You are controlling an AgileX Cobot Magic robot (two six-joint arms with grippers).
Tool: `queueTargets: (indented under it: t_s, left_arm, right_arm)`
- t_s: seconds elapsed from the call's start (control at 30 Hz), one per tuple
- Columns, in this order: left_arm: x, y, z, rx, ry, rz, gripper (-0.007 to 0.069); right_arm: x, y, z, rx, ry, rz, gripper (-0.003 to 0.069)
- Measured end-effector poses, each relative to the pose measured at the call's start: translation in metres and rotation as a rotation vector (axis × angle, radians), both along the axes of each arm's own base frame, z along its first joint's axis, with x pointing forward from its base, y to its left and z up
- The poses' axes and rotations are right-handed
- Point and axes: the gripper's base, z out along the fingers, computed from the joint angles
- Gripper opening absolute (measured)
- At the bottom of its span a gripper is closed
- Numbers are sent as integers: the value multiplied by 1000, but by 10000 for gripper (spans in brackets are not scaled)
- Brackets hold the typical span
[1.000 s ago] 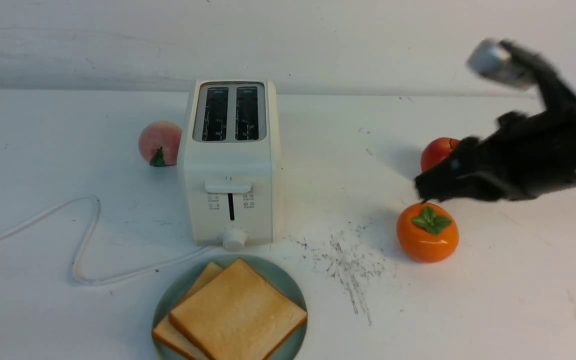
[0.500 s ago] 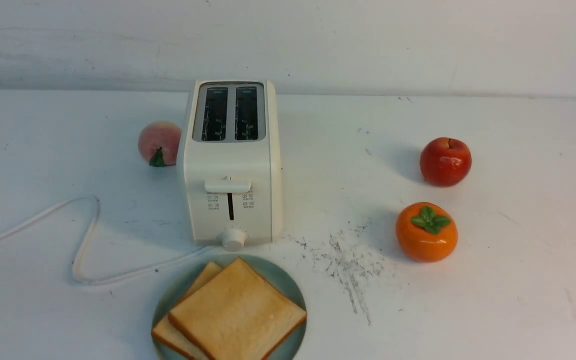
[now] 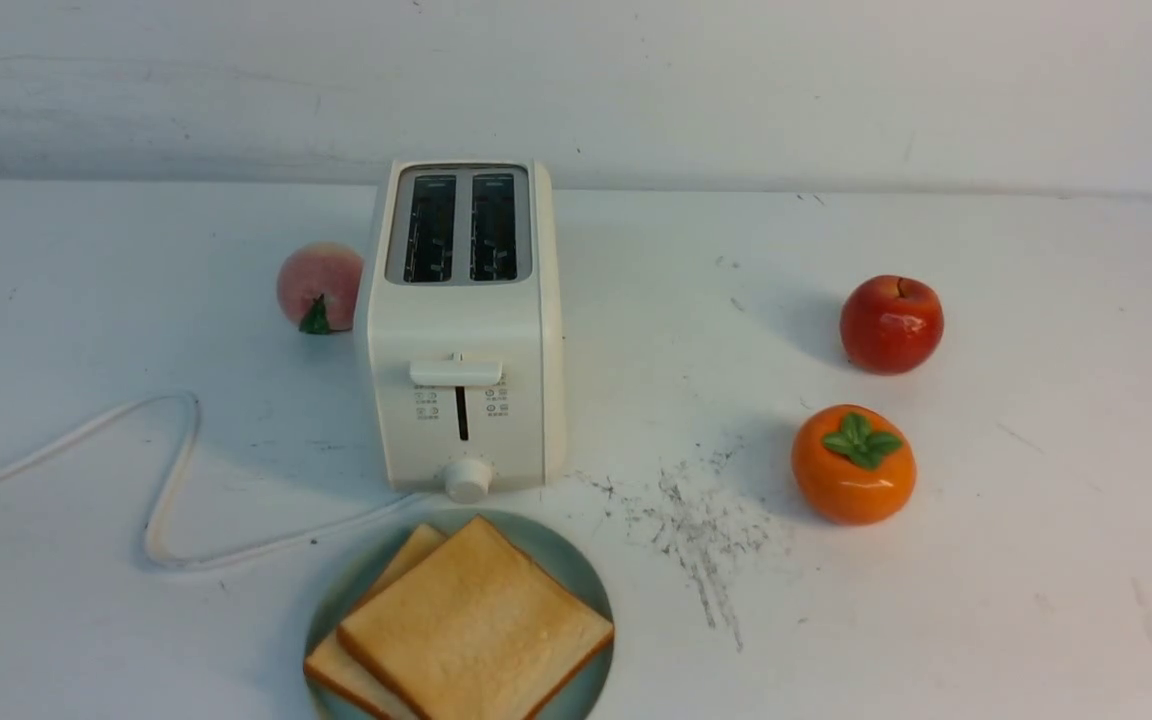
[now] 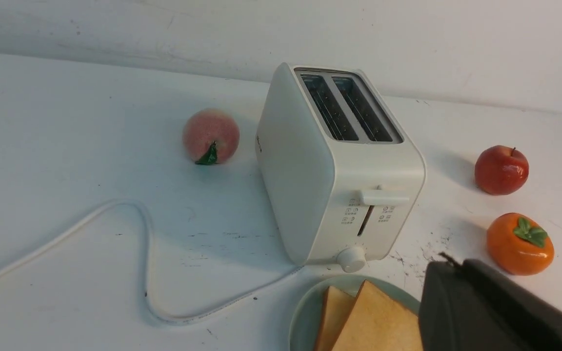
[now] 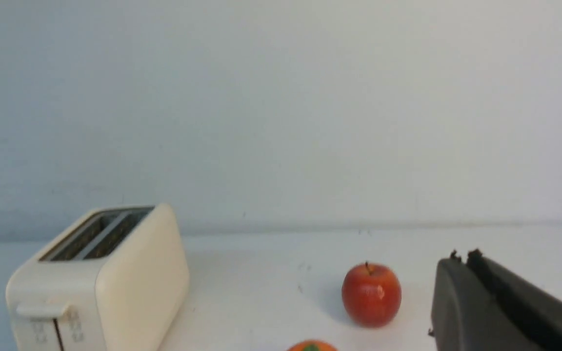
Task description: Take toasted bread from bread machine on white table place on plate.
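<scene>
On blue-green plate (image 3: pixel 591 590), two toast slices (image 3: pixel 476 620)

Golden toast slices (image 3: pixel 476 620) overlapping flat on blue-green plate (image 3: pixel 576 570).

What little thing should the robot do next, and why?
Probably nothing more than resting its arms: both slices of toast lie on the plate, the slots of the toaster look empty, and both end effectors are shut.

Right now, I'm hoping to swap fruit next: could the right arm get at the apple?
Probably yes: the apple stands uncovered, and the right gripper is shut and empty, though it would need opening.
</scene>
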Motion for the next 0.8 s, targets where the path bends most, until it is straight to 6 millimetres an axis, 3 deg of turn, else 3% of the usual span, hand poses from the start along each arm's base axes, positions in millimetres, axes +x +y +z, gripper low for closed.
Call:
queueTargets:
  t_s: [0.3,0.8]
  left_arm:
    - [1,0,5,-16,-60,0,-11]
    - [2,-1,11,-45,-122,-3,-1]
  right_arm:
    - [3,-4,-23,27,-65,-41,12]
    - [4,-4,-26,29,-47,-35,15]
